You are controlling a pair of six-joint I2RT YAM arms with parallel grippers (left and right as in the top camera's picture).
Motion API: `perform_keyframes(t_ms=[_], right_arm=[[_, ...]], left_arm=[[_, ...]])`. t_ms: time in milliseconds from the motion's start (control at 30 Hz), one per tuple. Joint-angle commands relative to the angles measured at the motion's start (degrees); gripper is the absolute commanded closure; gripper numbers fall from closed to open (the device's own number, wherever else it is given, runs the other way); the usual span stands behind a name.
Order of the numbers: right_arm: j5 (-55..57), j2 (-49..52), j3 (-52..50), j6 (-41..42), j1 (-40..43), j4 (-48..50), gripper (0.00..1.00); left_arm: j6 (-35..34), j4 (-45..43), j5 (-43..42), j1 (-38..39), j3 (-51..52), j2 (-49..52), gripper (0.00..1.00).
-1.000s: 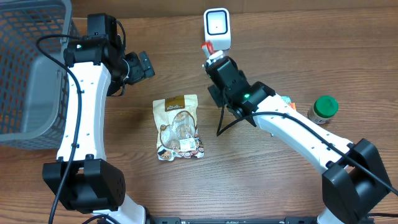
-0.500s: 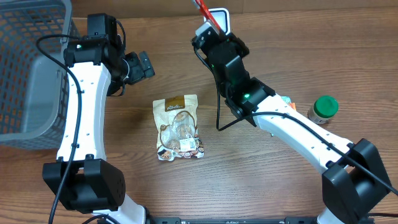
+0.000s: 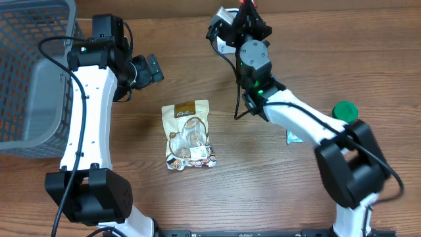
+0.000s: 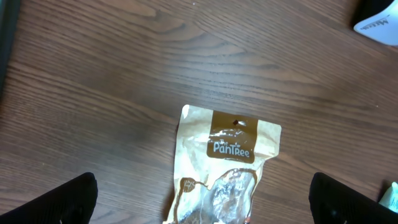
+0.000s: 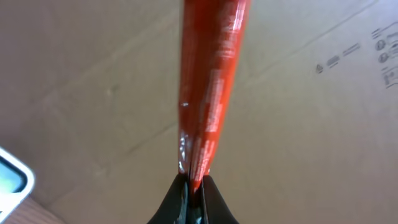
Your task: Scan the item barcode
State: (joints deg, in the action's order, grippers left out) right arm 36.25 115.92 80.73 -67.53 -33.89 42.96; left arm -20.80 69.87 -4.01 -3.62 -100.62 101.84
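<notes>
Red and glossy, the thin packet (image 5: 208, 81) is clamped at one end between the closed fingers of the right gripper (image 5: 193, 186) and extends straight out from the fingertips, edge-on to the wrist camera. It is raised off the wooden table (image 3: 263, 191), just right of the white scanner (image 3: 225, 16). The left gripper (image 4: 202, 202) is spread fully wide and holds nothing; it hovers left of the scanner. A brown snack pouch (image 3: 189, 135) lies flat in front of the scanner, slightly left. A grey mesh basket (image 3: 26, 79) sits far left of the scanner. A green-lidded jar (image 3: 345, 112) stands well to the scanner's right.
</notes>
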Motion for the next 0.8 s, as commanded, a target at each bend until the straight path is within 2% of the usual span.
perform_keyframes(t_ms=[0,133,333,533,767], right_arm=[[1.0,6.0,0.3,-9.8,-0.2,7.2,0.96],[1.0,13.7,0.3,-15.4,-0.1,11.4,0.96],[3.0,20.9,0.4,-15.6,0.5,12.1,0.96],[2.7,22.5,1.6,-15.5,1.7,11.3,0.96],[2.9,22.5,10.1,-14.8,4.4,3.0,0.96]], left_arm=[[0.7,0.0,0.2,0.4,-0.7,-1.2,0.00],[0.7,0.0,0.2,0.4,-0.7,-1.2,0.00],[0.7,0.0,0.2,0.4,-0.7,-1.2,0.00],[0.7,0.0,0.2,0.4,-0.7,-1.2,0.00],[0.7,0.0,0.1,0.4,-0.7,-1.2,0.00]])
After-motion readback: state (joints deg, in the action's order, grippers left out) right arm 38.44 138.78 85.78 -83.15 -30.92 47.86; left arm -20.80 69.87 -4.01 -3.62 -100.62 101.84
